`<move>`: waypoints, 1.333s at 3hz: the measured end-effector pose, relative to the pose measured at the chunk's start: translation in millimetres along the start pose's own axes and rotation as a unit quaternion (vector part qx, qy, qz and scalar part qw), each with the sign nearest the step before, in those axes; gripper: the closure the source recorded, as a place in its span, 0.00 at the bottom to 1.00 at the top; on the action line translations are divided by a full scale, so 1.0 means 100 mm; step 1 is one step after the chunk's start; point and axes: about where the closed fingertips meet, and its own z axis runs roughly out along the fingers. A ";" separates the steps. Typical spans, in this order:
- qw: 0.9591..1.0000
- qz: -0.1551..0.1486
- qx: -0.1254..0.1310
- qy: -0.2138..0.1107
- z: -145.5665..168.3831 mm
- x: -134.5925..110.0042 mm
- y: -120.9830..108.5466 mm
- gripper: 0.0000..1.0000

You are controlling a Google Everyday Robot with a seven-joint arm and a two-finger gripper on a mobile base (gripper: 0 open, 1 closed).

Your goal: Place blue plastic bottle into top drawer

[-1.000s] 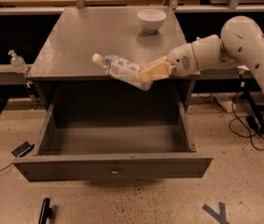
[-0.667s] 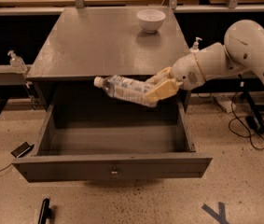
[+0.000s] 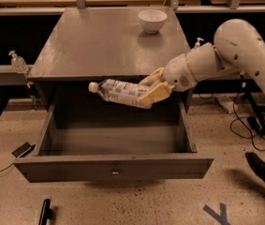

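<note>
Grey top drawer (image 3: 76,168) open, tool (image 3: 149,87) above it grasping blue plastic bottle (image 3: 115,90), apparently near-horizontal

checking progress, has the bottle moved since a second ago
Yes, the blue plastic bottle, in the claw, dropped below the cabinet top edge, above the top drawer.

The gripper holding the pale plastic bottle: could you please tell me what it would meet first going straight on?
The two-finger gripper, shut on the whitish white-capped plastic bottle, points left and slightly downward; the floor of the open grey top drawer probably comes first, though depth is unclear.
</note>
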 end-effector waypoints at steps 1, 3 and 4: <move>0.989 -0.110 0.019 0.100 0.47 0.37 0.08 1.00; 0.954 -0.207 0.017 0.218 0.88 1.07 -0.04 0.86; 0.953 -0.211 0.013 0.217 0.91 1.09 -0.03 0.56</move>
